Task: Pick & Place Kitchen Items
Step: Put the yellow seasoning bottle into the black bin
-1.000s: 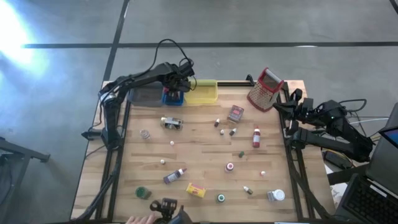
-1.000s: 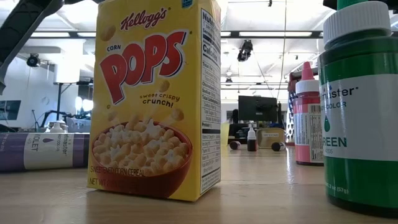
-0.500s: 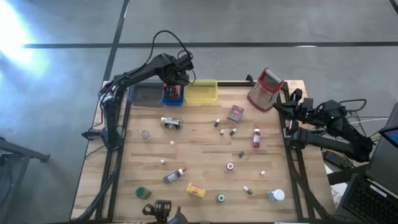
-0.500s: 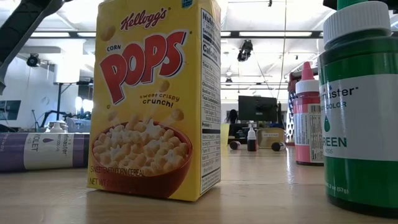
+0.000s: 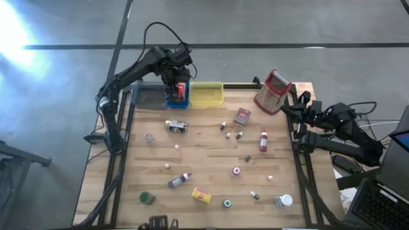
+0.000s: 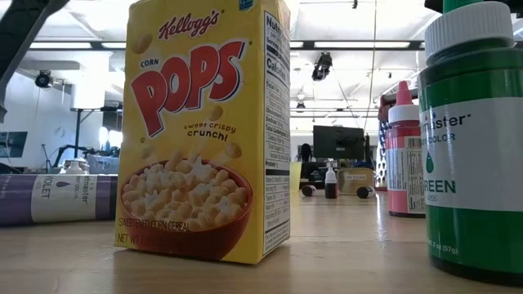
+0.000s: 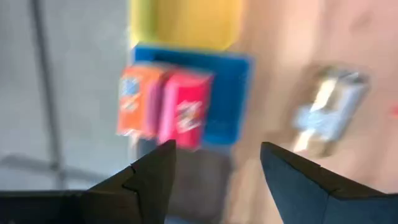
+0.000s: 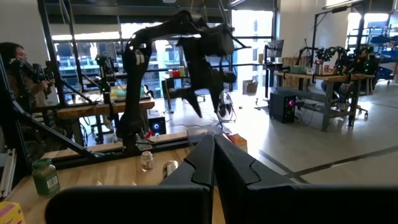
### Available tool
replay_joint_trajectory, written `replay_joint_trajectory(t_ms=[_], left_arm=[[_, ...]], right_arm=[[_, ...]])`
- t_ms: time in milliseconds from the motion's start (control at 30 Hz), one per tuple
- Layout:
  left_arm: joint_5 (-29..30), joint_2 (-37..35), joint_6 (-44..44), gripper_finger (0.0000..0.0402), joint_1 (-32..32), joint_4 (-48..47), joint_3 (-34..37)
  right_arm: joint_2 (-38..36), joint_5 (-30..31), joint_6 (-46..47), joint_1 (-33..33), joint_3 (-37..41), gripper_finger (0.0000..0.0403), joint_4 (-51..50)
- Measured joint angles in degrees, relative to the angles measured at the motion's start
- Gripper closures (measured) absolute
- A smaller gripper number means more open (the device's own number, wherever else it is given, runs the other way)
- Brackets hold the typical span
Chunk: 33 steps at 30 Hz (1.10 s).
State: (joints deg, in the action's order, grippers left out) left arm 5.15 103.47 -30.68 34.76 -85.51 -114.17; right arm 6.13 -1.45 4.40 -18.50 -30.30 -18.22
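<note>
Item: left gripper (image 7: 214, 171) — jaws parted and empty, poised above the blue tray (image 5: 177, 96) at the table's far edge. Directly beyond the fingertips (image 7: 155, 168) we find two small boxes, one orange (image 7: 132, 101) and one pink-red (image 7: 183, 111), standing side by side and touching inside that tray; we judge them placed, so the step in hand is a clean lift away and a move to the next item. Just off to one side of the jaws, outside the tray, lies a small jar with a blue label (image 7: 326, 112) on the bare wood — the nearest candidate, and we would take it across its narrow width with the jaws set square to it. Farther out: yellow tray (image 5: 207, 94) and grey tray (image 5: 149, 96) flanking the blue one. We should rise straight up before swinging, so as not to topple the upright boxes. Remaining stock scattered well apart on the table: red bottle (image 5: 263, 142), yellow cereal box (image 5: 201, 195), green-capped bottle (image 5: 147, 198), and others. Item: right gripper (image 8: 214, 155) — jaws closed on nothing, parked just inside the table's right edge.
</note>
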Motion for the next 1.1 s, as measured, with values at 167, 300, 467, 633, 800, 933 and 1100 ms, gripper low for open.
replay_joint_trajectory(t_ms=[167,300,467,633,800,933,1100], left_arm=[[-14.2,-3.8,0.0,0.0163,-0.2,0.1,0.0],[-24.1,-7.0,0.5,0.0163,-0.4,0.1,0.0],[-29.0,-11.5,0.5,0.0163,-1.6,0.4,0.6],[-29.6,-17.2,0.6,0.0163,-3.2,2.8,4.7],[-29.9,-24.3,0.8,0.0163,-3.8,8.1,13.4],[-29.9,-29.2,1.7,0.0163,-3.8,12.9,22.8],[-29.8,-33.1,2.7,0.0163,-3.8,18.4,35.4]], right_arm=[[0.0,0.0,0.0,0.0,0.0,0.0394,0.0],[0.0,0.0,0.0,0.0,0.0,0.0394,0.0],[0.0,0.0,0.0,0.0,0.0,0.0394,0.0],[0.0,0.0,0.0,0.0,0.0,0.0394,0.0],[0.0,0.0,0.0,0.0,0.0,0.0394,0.0],[0.0,0.0,0.0,0.0,0.0,0.0394,0.0],[0.0,0.0,0.0,0.0,0.0,0.0394,0.0]])
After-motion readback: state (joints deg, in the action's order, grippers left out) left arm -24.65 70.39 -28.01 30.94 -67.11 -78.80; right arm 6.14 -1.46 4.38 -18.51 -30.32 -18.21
